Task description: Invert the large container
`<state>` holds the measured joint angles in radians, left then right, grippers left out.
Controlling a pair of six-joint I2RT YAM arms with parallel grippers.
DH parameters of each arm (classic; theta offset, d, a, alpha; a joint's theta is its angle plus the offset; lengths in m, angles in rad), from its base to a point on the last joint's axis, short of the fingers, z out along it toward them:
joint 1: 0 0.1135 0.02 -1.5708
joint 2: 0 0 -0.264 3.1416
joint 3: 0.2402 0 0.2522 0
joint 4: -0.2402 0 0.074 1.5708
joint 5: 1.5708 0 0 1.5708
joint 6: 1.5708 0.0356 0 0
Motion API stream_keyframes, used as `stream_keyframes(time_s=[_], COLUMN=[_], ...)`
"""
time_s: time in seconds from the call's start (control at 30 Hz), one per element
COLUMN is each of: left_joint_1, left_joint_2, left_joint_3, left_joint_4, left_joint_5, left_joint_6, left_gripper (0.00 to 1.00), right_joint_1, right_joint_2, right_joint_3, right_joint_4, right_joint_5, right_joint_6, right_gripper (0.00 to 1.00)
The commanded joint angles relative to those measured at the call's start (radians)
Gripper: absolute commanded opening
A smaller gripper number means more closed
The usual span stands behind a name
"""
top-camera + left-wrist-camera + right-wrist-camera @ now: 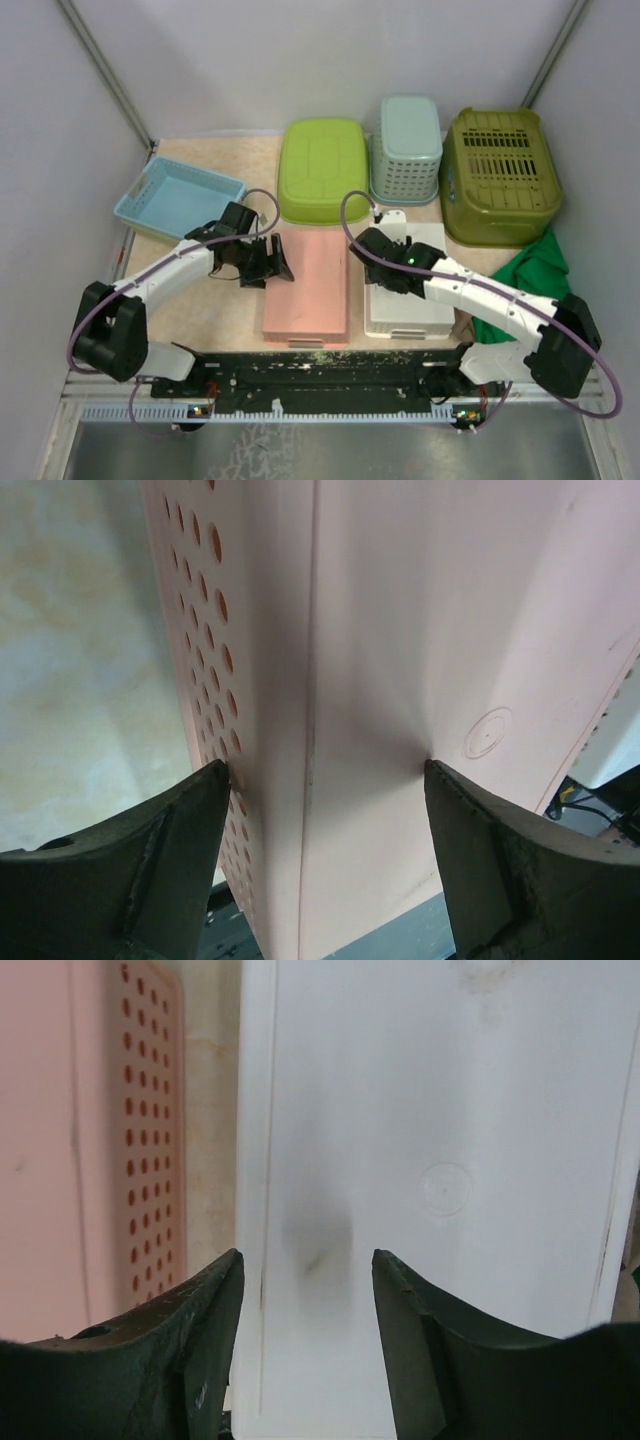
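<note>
The pink container [306, 285], judged to be the large container of the task, lay on the counter [222, 312] between the two arms, just beside the white container [402, 316] on its right. Its long axis ran from the near edge of the counter toward the far side. It rested with its flat base upward: the left wrist view showed the moulding mark on that face and the perforated side wall falling away to the left. The left gripper [268, 262] stood at the long left edge, about midway along it. The left fingers [180, 830] were spread wide and held nothing. One finger was on the side-wall side and the other over the base, so the edge ran between them. The left arm was the nearer one, and the container lay directly ahead of its fingers and to their right. Any turn would therefore be a roll about the long axis, starting from this left edge. The right gripper [380, 246] hovered over the white container, its fingers likewise apart and empty
</note>
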<state>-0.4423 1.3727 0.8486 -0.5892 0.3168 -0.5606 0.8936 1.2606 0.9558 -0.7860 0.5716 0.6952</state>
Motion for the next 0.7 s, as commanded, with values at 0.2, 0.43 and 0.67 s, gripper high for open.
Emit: stream_keyframes(time_s=[0.2,0.43,0.67], left_joint_1=[-0.032,-0.041,-0.027], left_joint_2=[0.074,0.058,-0.044], left_joint_3=[0.098,0.201,0.158], left_joint_4=[0.168,0.015,-0.101], left_joint_5=[0.029,-0.128,-0.125], left_joint_6=[-0.066,0.036,0.123], left_gripper=[0.83,0.91,1.00], right_joint_1=[-0.015,-0.015,-0.016], right_joint_2=[-0.183,-0.241,-0.278], right_joint_3=[0.103,0.086,0.052], right_joint_4=[-0.040,-0.078,-0.076], right_joint_5=[0.051,0.104,0.127], right_joint_6=[0.030,0.076,0.098], right_gripper=[0.56,0.57,0.57])
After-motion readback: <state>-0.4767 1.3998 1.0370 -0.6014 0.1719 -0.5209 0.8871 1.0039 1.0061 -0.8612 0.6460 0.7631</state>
